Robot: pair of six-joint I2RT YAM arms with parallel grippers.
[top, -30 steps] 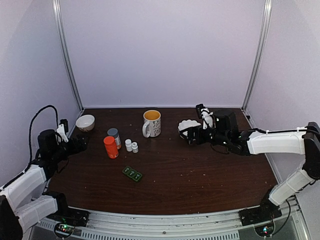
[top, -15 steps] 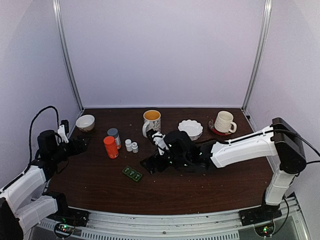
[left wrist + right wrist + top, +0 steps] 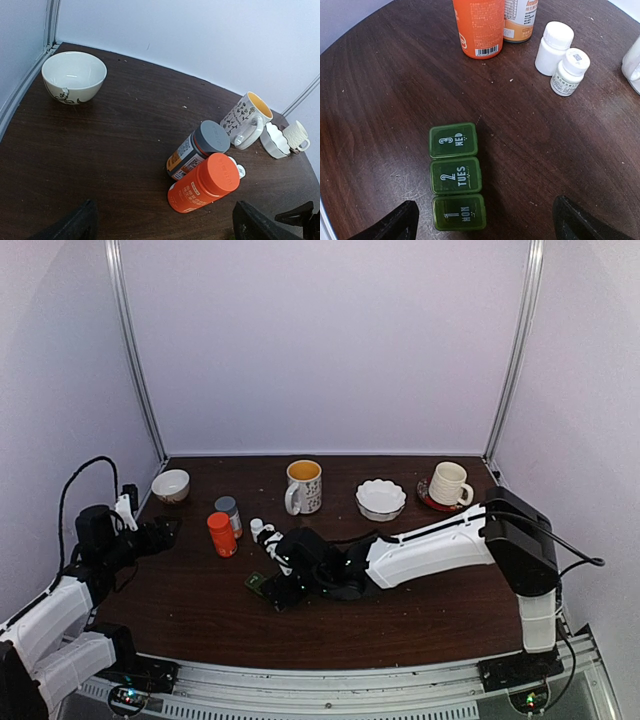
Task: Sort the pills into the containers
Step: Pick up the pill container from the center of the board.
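The dark-green pill box [image 3: 456,176] lies flat with three shut lids marked MON, TUES, WED. My right gripper [image 3: 483,222] is open and hovers over it, fingertips either side of its near end; in the top view the gripper [image 3: 274,586] covers most of the box [image 3: 255,582]. An orange bottle [image 3: 478,25] and a grey-capped bottle [image 3: 197,148] stand behind it, with two small white bottles [image 3: 553,47] to their right. My left gripper [image 3: 162,227] is open and empty, left of the orange bottle [image 3: 205,183]. No loose pills show.
A white bowl [image 3: 170,484] sits at the back left. A patterned mug [image 3: 303,486] stands at the back middle. A scalloped white dish [image 3: 381,498] and a cream mug on a red coaster [image 3: 447,483] are at the back right.
My right arm has swung from the back right, by the scalloped dish, across the table to the front left over the pill box. The left arm has hardly moved.
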